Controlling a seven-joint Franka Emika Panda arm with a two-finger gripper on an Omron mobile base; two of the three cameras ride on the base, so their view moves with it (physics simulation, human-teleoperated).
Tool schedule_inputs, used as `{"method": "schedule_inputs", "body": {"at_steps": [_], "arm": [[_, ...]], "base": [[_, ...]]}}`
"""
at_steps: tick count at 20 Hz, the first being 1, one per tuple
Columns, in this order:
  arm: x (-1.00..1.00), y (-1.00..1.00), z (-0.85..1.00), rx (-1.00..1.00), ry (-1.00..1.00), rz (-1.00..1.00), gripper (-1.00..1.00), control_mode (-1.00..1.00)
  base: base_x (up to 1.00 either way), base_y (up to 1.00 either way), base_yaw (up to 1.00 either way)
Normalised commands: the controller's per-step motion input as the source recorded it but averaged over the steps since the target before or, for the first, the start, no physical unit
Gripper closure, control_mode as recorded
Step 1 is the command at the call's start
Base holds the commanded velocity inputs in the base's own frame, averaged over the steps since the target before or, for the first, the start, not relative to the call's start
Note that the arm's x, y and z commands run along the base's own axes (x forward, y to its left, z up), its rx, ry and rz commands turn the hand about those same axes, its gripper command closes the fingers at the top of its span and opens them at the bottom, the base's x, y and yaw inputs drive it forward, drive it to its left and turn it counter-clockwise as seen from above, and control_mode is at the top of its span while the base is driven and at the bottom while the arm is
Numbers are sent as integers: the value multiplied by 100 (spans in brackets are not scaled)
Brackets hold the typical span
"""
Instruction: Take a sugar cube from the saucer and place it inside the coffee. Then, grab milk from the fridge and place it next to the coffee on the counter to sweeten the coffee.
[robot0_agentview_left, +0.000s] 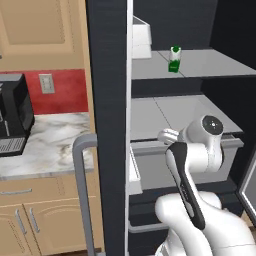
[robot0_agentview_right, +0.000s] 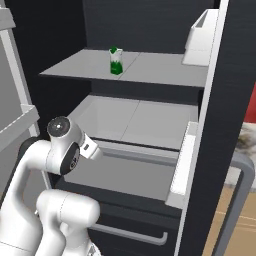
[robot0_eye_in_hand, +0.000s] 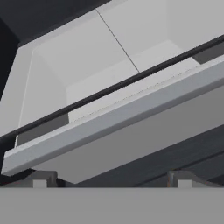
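Note:
The fridge (robot0_agentview_left: 107, 100) stands open, its black door swung out to the left. The milk (robot0_agentview_left: 174, 59), a small white carton with green base and cap, stands upright on the upper grey shelf (robot0_agentview_right: 150, 67); from the right base view the milk (robot0_agentview_right: 116, 61) is near that shelf's middle. My arm's wrist (robot0_agentview_left: 212, 125) hangs well below it, in front of the lower shelf and the drawer. In the hand view my gripper (robot0_eye_in_hand: 111, 180) is open and holds nothing, facing the drawer's front edge (robot0_eye_in_hand: 118, 122). The coffee, saucer and sugar cube are out of view.
A plain white bin (robot0_agentview_left: 141, 37) sits high on the door's inner side. The door's grey bar handle (robot0_agentview_left: 82, 190) juts out low on the left. The marble counter (robot0_agentview_left: 55, 145) carries a black coffee machine (robot0_agentview_left: 12, 117). A grey drawer (robot0_agentview_right: 130, 175) lies under the lower shelf.

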Motion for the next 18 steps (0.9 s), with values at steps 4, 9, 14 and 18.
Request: {"method": "schedule_inputs", "body": {"at_steps": [4,9,14,18], "arm": [[9,0,36,-1,-7,0,-100,-100],[1,0,100,-5,-11,-1,-100,-100],[3,0,100,-14,-3,-1,-100,-100],[15,-3,100,-10,0,-3,-100,-100]], "base": [[12,0,0],[0,0,0],[0,0,0],[0,0,0]]}}
